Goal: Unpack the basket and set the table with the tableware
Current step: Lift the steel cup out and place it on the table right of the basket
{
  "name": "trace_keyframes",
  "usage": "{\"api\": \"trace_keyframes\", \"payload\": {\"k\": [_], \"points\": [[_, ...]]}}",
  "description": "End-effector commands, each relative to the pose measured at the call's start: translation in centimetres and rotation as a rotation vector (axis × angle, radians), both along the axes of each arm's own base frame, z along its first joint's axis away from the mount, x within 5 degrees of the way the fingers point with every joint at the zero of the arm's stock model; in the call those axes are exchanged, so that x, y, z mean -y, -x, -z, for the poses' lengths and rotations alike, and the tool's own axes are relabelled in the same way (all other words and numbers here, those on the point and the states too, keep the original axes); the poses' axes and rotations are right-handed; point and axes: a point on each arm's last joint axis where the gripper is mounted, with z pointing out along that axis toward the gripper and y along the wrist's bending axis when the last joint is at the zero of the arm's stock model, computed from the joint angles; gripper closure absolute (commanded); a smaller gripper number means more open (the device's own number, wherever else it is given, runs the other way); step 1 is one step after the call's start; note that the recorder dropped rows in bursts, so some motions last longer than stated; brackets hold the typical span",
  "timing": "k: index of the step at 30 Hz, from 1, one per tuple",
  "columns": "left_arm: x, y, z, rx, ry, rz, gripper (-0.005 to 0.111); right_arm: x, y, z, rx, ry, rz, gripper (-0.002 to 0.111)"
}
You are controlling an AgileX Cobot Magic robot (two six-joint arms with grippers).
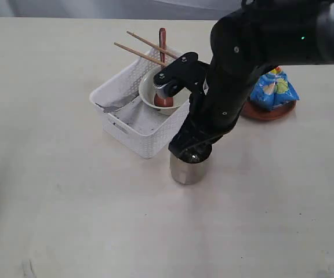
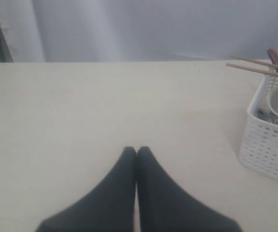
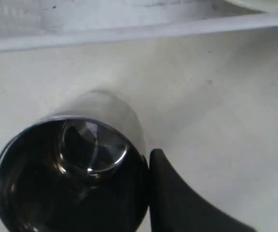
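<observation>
The shiny steel cup [image 1: 185, 169] [image 3: 66, 169] hangs upright above the table [image 1: 68, 202], just in front of the white basket [image 1: 129, 124] [image 2: 267, 145]. My right gripper [image 1: 191, 152] [image 3: 145, 162] is at its rim, shut on its wall; one finger [image 3: 177, 198] presses the outside, the other is hidden inside the cup. In the basket sit the whitish bowl [image 1: 149, 92], the wooden spoon [image 1: 162, 40], the chopsticks [image 1: 141, 52] and a steel piece [image 1: 118, 104]. My left gripper [image 2: 136, 150] is shut and empty over bare table, well away from the basket.
A brown round plate [image 1: 268, 113] lies right of the basket, behind my right arm, with a blue snack packet [image 1: 274, 87] on it. The right arm hangs over the basket's right corner. A pale wall rises beyond the table's far edge.
</observation>
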Motion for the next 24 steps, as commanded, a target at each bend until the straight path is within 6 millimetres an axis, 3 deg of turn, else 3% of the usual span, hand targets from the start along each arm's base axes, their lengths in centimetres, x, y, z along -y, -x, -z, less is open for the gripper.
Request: {"api": "trace_keyframes", "payload": {"k": [1, 7, 15, 20, 23, 24], "points": [[0.0, 0.0, 0.0, 0.007, -0.004, 0.007, 0.107, 0.8, -1.0, 0.7, 0.058, 0.069, 0.040, 0.109], [0.0, 0.0, 0.0, 0.007, -0.004, 0.007, 0.107, 3.7, -2.6, 0.4, 0.039, 0.057, 0.161, 0.109], [0.0, 0.0, 0.0, 0.007, -0.004, 0.007, 0.107, 2.4, -3.0, 0.2, 0.053, -0.130, 0.179, 0.108], [0.0, 0.0, 0.0, 0.007, -0.004, 0.007, 0.107, 2.7, -3.0, 0.4, 0.027, -0.110, 0.187, 0.108], [0.0, 0.0, 0.0, 0.007, -0.004, 0.007, 0.107, 2.7, -2.9, 0.2, 0.015, -0.102, 0.186, 0.098], [0.0, 0.0, 0.0, 0.007, -0.004, 0.007, 0.107, 2.7, -3.0, -0.1, 0.007, -0.096, 0.186, 0.088]]}}
